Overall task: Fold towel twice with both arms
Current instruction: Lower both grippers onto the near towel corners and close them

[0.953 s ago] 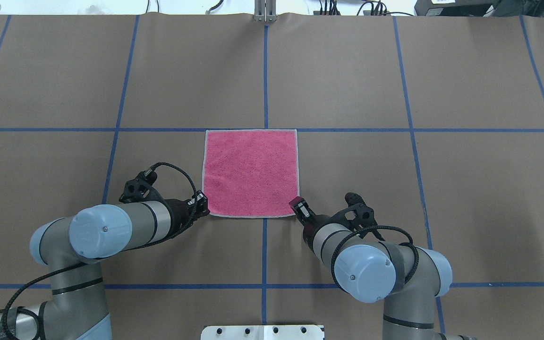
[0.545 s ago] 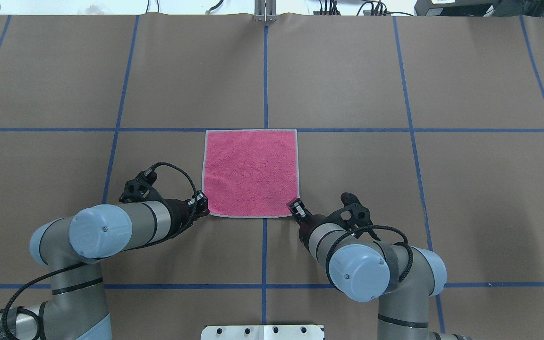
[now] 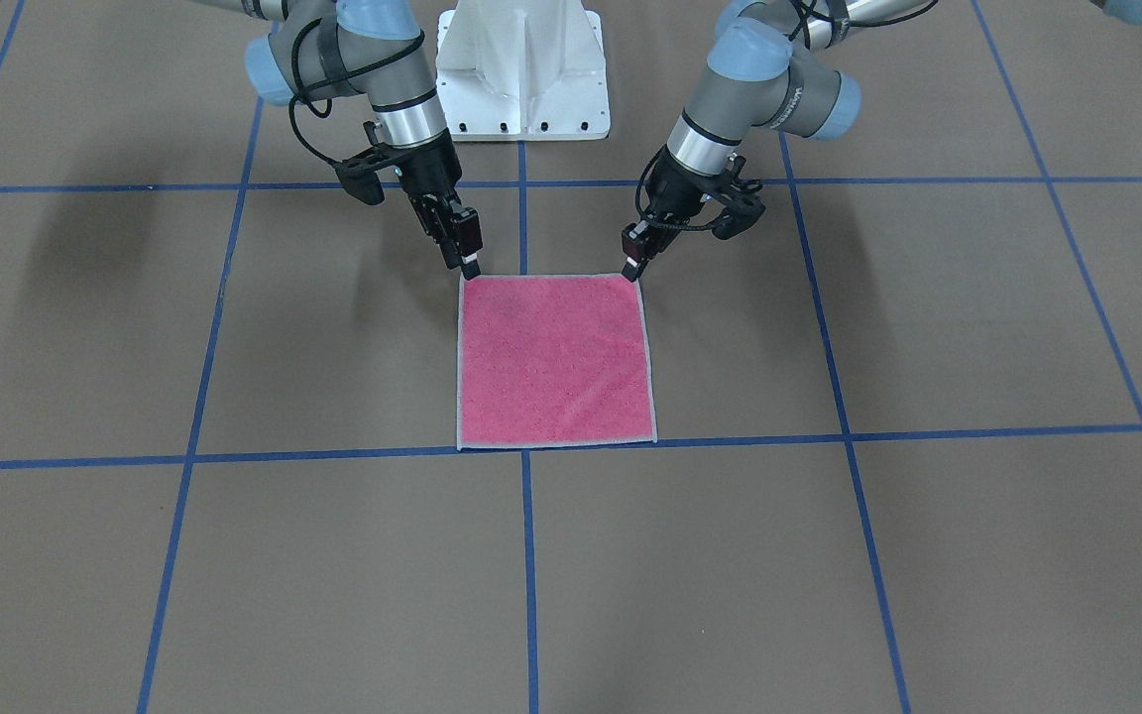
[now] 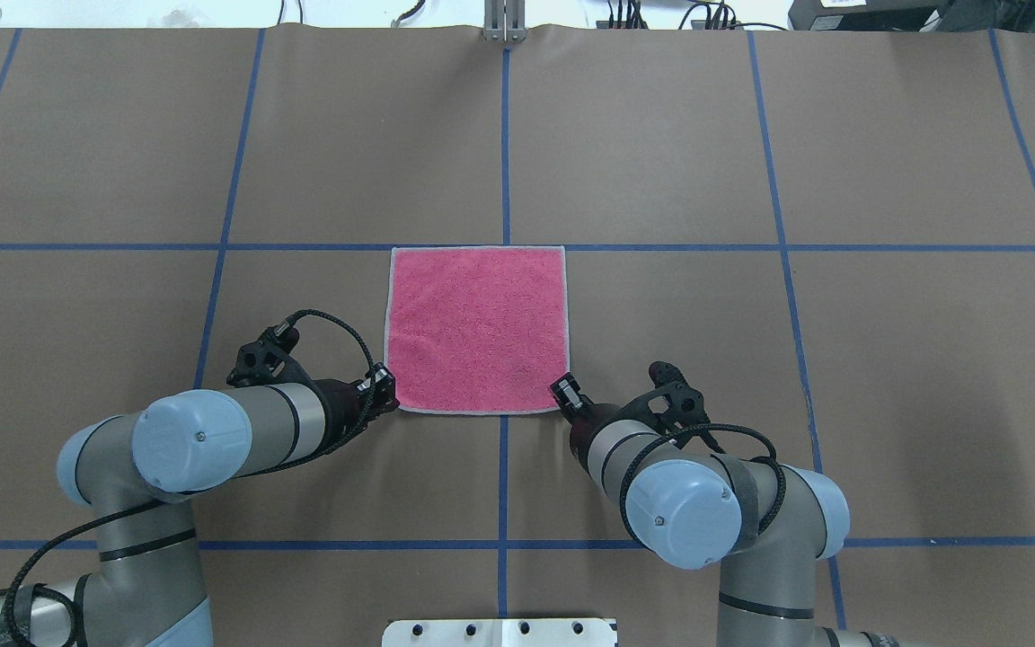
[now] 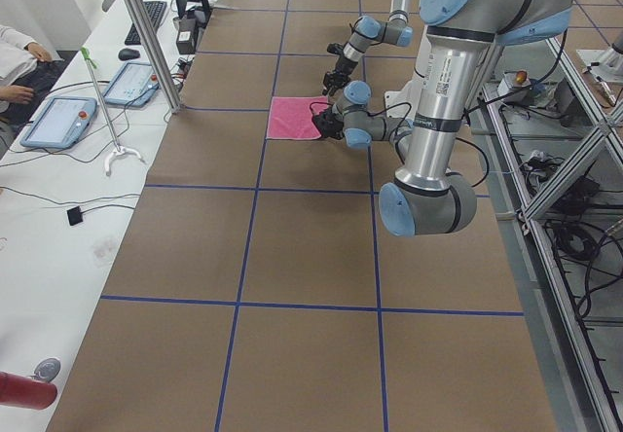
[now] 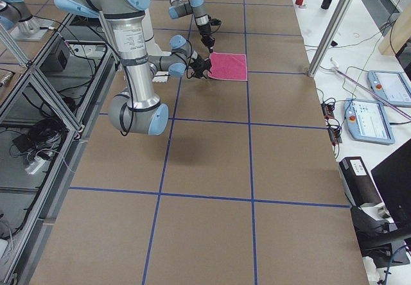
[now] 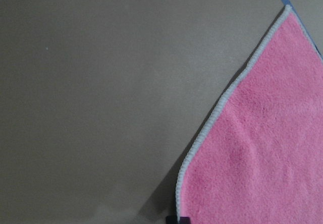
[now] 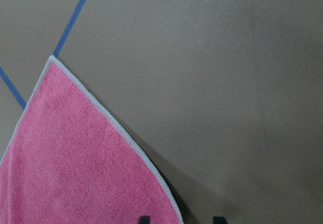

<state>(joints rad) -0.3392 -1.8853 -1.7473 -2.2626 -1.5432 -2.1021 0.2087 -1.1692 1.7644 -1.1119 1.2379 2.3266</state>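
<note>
Brown table (image 4: 661, 135), overhead view: left gripper (image 4: 385, 387) pinches the lower-left corner of the towel (image 4: 477, 330); right gripper (image 4: 561, 389), jaws spread, meets its lower-right corner.

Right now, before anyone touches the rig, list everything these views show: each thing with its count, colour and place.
towel: one, pink with light grey edging, flat at the table's middle
table: one, brown covering, under everything
tape lines: several, blue, a grid across the table
pedestal base: one, white, between the arms
pendants: two, grey-blue, on the white bench on the operators' side
left arm, right arm: two, silver-grey with light blue caps, reaching toward the towel's near corners
left gripper: one, black, apparently shut on the near-left corner
right gripper: one, black, open astride the near-right corner
</note>
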